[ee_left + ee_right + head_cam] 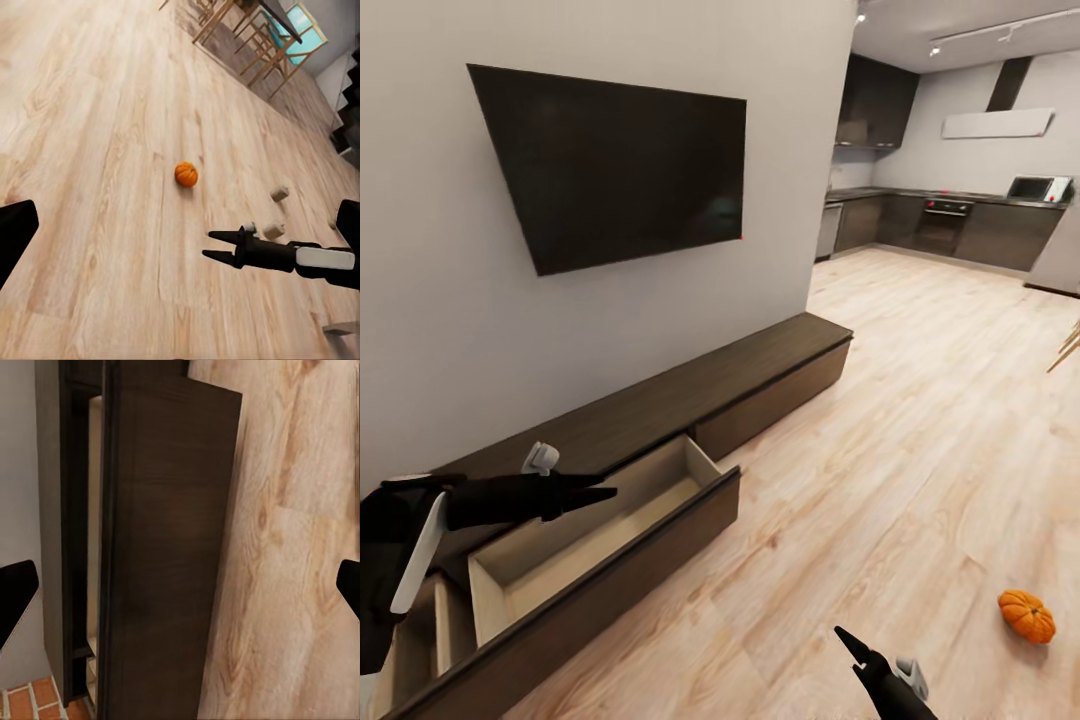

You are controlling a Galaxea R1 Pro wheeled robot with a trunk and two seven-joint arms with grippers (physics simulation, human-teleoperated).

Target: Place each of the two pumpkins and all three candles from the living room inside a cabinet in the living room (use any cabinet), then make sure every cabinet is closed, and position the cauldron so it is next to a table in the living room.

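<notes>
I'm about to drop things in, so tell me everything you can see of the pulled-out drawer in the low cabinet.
The drawer stands pulled out from the long, low dark-brown cabinet under the wall-mounted television. Its front is a flat dark wood panel without a handle; the inside walls and bottom look pale wood. What shows of its inside holds nothing. The left pincer hangs over its back edge; contact cannot be told.

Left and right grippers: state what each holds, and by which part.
Nothing is held. The left gripper hangs over the open drawer with jaws empty; the right gripper is open above the floor, apart from the pumpkin.
</notes>
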